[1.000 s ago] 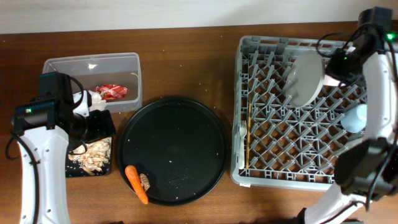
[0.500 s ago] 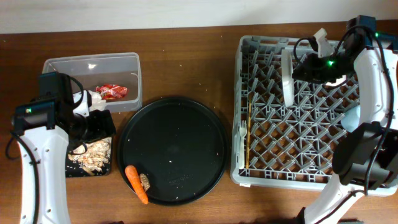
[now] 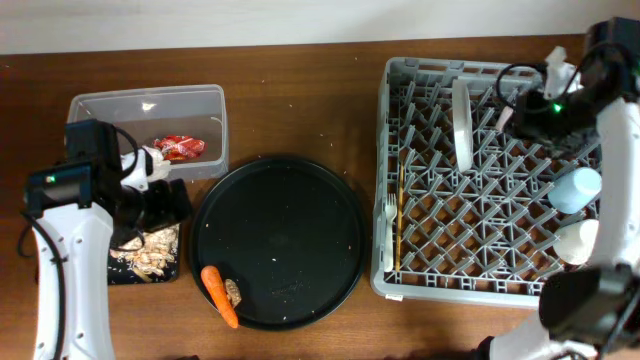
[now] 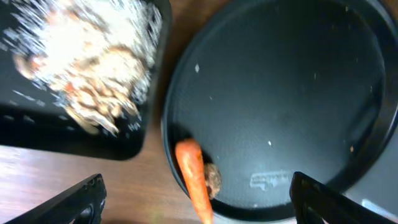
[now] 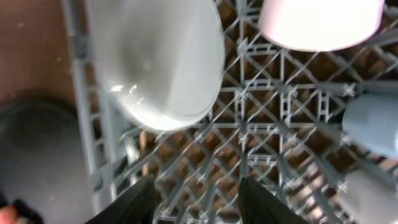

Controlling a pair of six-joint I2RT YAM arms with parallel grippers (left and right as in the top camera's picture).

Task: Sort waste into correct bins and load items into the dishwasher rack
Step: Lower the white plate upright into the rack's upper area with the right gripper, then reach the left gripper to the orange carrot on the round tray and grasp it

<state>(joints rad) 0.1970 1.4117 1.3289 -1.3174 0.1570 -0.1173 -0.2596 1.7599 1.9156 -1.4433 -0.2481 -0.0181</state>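
The wooden table [image 3: 300,100] carried a large round black tray [image 3: 290,220] in the middle, with a small orange carrot [image 3: 218,293] and a brown scrap [image 3: 234,292] touching it at the tray's near-left rim. To the left sat the clear tub [image 3: 95,112], holding a crumpled red wrapper [image 3: 180,148], with a white tissue [image 3: 152,163] at its near edge, partly screened by the left arm. Just below it lay the shallow black tray [image 4: 56,132] with beige food scraps [image 4: 87,62] heaped inside. The left arm reached over that tray's right edge, and the left gripper [image 4: 196,183] hung there with its fingers [image 4: 84,198] spread wide and nothing between them. The right arm stretched across the far right corner of the grey rack [image 3: 450,287]; the right gripper [image 5: 196,194] hovered over the lattice, fingers [image 5: 130,204] apart and empty, clear of the dishes. The white plate [image 3: 462,125] stood on edge among the pegs in the rack's far middle, glossy and clean. A pale pink bowl [image 5: 320,22] rested just beside it, and a light-blue cup [image 3: 575,190] and a white cup [image 3: 578,241] lay along the right side. Thin chopsticks [image 3: 400,215] and a white fork [image 3: 389,215] lay side by side near the rack's left wall.
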